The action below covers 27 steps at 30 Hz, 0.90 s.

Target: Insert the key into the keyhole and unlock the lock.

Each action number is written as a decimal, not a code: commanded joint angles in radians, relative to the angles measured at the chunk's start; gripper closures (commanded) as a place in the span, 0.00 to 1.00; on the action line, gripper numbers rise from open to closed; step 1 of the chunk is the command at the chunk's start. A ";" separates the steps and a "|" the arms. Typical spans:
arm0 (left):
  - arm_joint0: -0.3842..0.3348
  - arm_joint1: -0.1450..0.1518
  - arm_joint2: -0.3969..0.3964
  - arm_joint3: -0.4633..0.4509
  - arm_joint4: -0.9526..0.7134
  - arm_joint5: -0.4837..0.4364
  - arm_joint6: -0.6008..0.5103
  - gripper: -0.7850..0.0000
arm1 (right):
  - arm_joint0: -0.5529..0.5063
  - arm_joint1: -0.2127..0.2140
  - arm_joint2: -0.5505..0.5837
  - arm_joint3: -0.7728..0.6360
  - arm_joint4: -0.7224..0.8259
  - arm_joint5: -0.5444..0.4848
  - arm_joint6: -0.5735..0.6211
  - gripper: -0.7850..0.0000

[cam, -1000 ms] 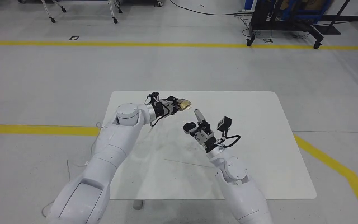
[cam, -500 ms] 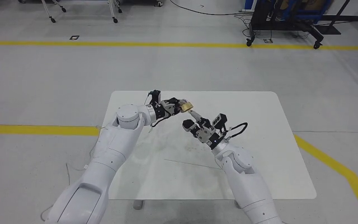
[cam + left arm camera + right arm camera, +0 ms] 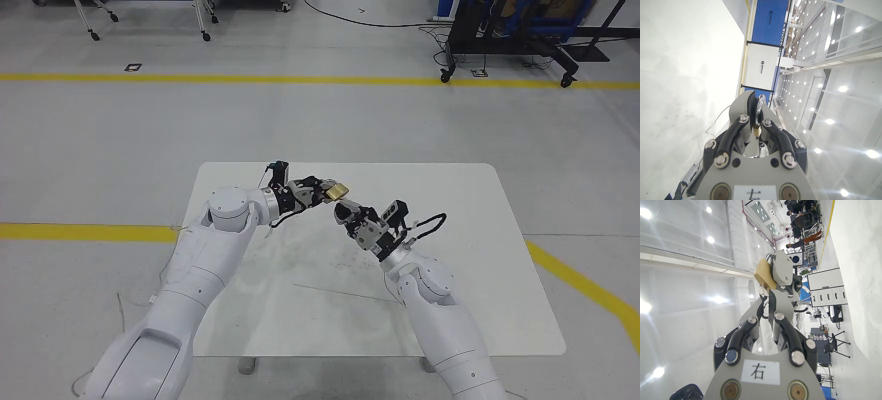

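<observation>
Gripping the small silver key [image 3: 762,291] at the brass padlock [image 3: 763,275].
The gap has been closed since a second ago: padlock gripped by left jaws, key by right jaws; insertion is judged next.

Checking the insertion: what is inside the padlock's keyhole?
The key, held in the jaws of the right gripper, sits at the bottom end of the brass padlock. The keyhole and any blade inside it are hidden.

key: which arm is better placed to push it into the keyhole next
Right: the right end effector holds the key, tip at the brass lock; the left end effector is busy gripping that lock.
</observation>
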<state>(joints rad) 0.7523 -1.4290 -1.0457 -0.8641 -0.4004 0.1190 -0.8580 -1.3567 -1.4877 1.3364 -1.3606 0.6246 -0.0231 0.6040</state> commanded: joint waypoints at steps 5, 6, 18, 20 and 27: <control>0.000 0.001 0.001 -0.003 0.000 0.003 0.000 1.00 | -0.005 0.006 0.000 -0.007 0.000 -0.001 -0.001 0.73; 0.000 0.001 0.001 -0.003 0.001 0.002 0.000 1.00 | -0.007 0.006 0.000 -0.009 0.001 -0.001 -0.002 0.73; 0.001 0.002 0.004 -0.009 0.015 -0.007 0.004 1.00 | -0.010 0.015 0.005 -0.021 0.021 0.005 -0.036 0.77; 0.002 0.003 0.007 -0.014 0.025 -0.014 0.006 1.00 | -0.007 0.015 0.002 -0.020 0.026 0.014 -0.042 1.00; 0.008 0.007 0.015 -0.036 0.055 -0.049 -0.009 1.00 | 0.003 0.019 0.000 -0.011 0.076 0.085 -0.025 1.00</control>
<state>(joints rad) 0.7599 -1.4230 -1.0330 -0.8961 -0.3521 0.0786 -0.8616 -1.3563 -1.4694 1.3341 -1.3748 0.6835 0.0413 0.5633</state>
